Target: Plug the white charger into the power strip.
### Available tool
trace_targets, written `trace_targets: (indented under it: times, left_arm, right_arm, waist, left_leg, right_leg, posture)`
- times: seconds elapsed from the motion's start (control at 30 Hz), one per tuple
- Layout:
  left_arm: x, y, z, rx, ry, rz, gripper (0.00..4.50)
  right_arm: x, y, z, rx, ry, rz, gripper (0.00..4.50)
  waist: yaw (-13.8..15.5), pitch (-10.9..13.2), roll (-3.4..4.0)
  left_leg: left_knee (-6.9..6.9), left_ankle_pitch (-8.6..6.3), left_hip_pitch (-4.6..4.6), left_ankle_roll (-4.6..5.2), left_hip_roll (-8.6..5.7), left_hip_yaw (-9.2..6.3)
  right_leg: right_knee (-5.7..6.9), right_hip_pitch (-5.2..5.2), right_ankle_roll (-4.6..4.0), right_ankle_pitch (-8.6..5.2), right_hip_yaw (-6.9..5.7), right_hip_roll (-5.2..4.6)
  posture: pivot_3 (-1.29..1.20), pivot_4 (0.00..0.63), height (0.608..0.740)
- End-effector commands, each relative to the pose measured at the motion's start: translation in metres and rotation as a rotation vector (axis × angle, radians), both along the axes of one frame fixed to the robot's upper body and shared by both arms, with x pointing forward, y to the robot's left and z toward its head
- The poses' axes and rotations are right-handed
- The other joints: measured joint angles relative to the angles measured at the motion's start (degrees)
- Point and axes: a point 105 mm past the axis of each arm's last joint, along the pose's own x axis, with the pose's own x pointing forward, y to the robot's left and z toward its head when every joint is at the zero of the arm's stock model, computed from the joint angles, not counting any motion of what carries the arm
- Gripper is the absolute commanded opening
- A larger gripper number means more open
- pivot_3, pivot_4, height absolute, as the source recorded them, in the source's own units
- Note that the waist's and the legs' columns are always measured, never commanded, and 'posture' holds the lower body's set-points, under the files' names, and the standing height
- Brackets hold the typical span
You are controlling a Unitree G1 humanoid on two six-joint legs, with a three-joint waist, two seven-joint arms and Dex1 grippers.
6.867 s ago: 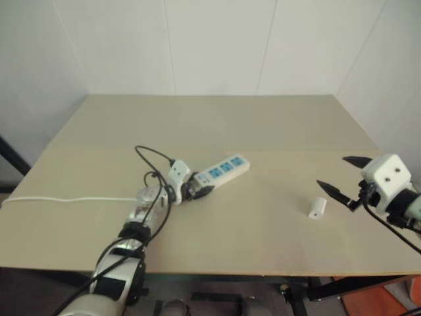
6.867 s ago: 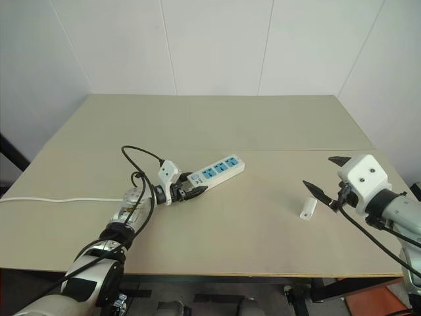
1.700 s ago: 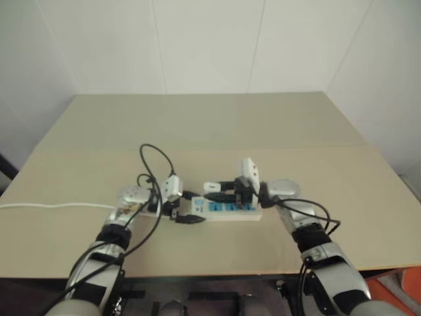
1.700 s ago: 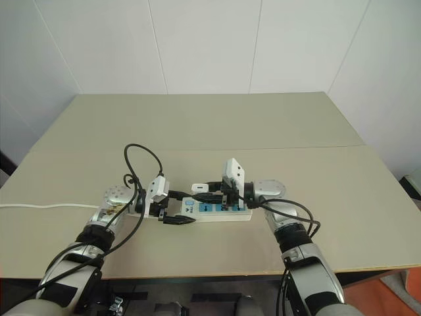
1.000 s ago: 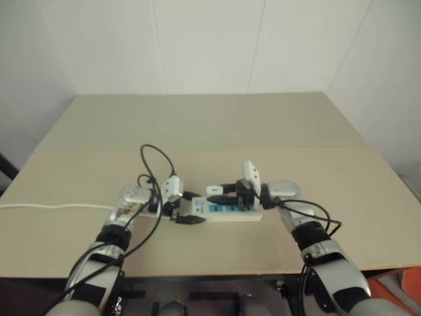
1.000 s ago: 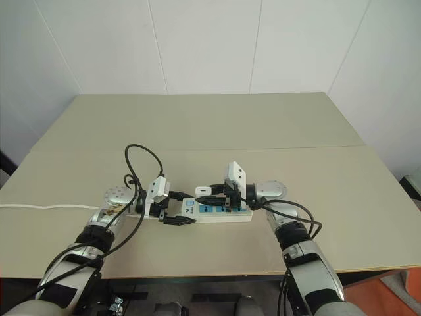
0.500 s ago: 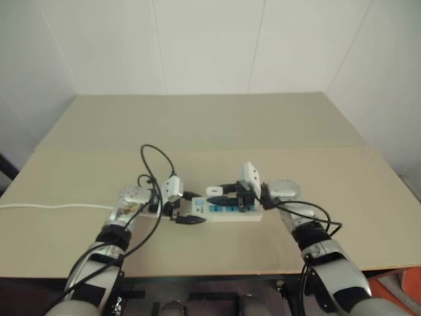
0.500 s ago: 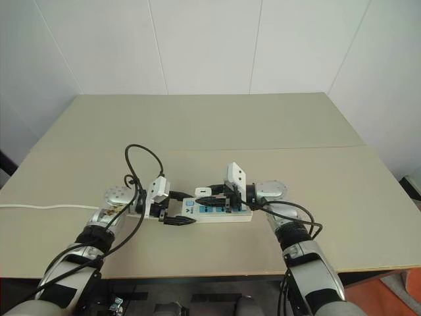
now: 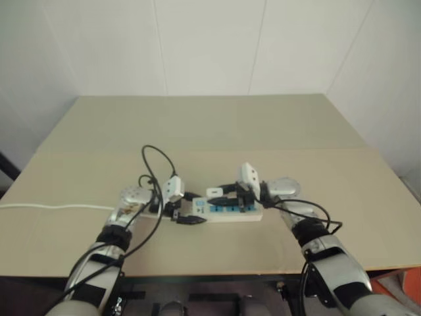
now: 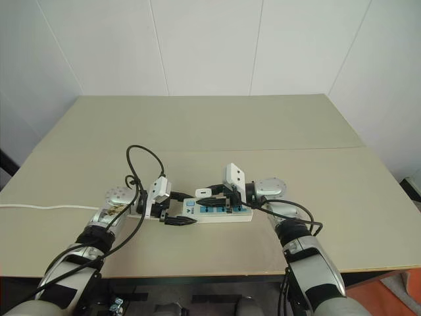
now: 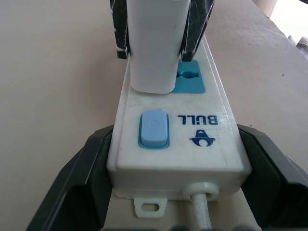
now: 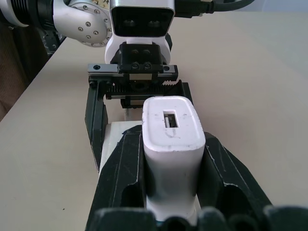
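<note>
Left gripper (image 11: pixel 173 192) jaws clamped on power strip (image 11: pixel 175 137) end; right gripper (image 12: pixel 171 192) jaws pinching white charger (image 12: pixel 172 144), upright on strip

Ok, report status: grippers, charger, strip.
Left gripper shut on the power strip, switch end. Right gripper shut on the white charger, over the strip's first socket. Nothing in the way.

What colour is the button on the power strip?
Light blue; the button on the power strip shows best in the left wrist view.

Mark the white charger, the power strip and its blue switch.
white charger (image 12: pixel 171 132), right wrist view, its port end.
power strip (image 11: pixel 211 151), left wrist view, bare top near the logo.
blue switch (image 11: pixel 153 129), left wrist view, rocker's middle.
</note>
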Motion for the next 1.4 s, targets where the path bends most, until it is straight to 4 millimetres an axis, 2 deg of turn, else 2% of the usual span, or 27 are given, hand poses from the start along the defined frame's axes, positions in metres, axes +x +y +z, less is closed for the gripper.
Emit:
trace_targets:
  times: [0.03, 0.2, 0.33, 0.63, 1.1, 1.4]
  left_arm:
    - [-0.005, 0.014, -0.007, 0.056, 0.014, -0.001, 3.28]
    - [-0.006, 0.015, -0.007, 0.059, 0.013, 0.001, 3.28]
    - [-0.006, 0.016, -0.007, 0.062, 0.012, 0.002, 3.28]
    - [-0.008, 0.020, -0.007, 0.067, 0.013, 0.014, 3.28]
    - [-0.008, 0.022, -0.006, 0.066, 0.020, 0.028, 3.28]
    - [-0.006, 0.023, -0.005, 0.068, 0.019, 0.034, 3.28]
  right_arm:
    - [0.004, -0.050, -0.049, -0.182, 0.170, -0.150, 1.13]
    - [0.003, -0.056, -0.055, -0.213, 0.217, -0.150, 1.13]
    - [-0.007, -0.054, -0.060, -0.225, 0.299, -0.088, 1.13]
    - [-0.016, -0.042, -0.068, -0.230, 0.281, -0.058, 1.13]
    - [-0.019, -0.066, -0.081, -0.312, 0.277, -0.110, 1.13]
    - [-0.019, -0.070, -0.089, -0.369, 0.281, -0.123, 1.13]
  waist:
    - [0.00, -0.01, 0.00]
    - [0.00, -0.02, -0.01]
    - [0.16, -0.03, 0.00]
    - [0.20, -0.04, 0.01]
    - [0.28, -0.05, 0.00]
    - [0.29, -0.08, -0.03]
  left_leg:
    - [0.00, 0.00, 0.05, 0.00, 0.00, 0.00]
    - [-0.02, 0.00, 0.15, 0.00, 0.00, -0.01]
    - [-0.02, 0.00, 0.14, 0.00, 0.00, -0.02]
    - [-0.07, -0.03, 0.10, 0.04, 0.00, -0.07]
    - [-0.07, -0.03, 0.12, 0.03, 0.00, -0.07]
    - [-0.09, -0.04, 0.36, 0.04, 0.00, -0.07]
  right_leg:
    - [-0.01, 0.07, 0.00, 0.00, 0.00, 0.00]
    - [-0.06, 0.21, 0.01, -0.01, 0.00, 0.00]
    - [-0.05, 0.21, 0.01, -0.01, 0.00, 0.00]
    - [-0.05, 0.22, 0.02, -0.01, -0.05, 0.00]
    - [-0.11, 0.24, 0.03, -0.02, -0.05, 0.00]
    - [-0.20, 0.51, 0.04, -0.05, -0.05, 0.00]
  posture:
    - [0.00, 0.150, 0.740]
    - [0.00, 0.150, 0.740]
    - [0.00, 0.150, 0.740]
    - [0.00, 0.150, 0.740]
    - [0.00, 0.150, 0.740]
    - [0.00, 0.150, 0.740]
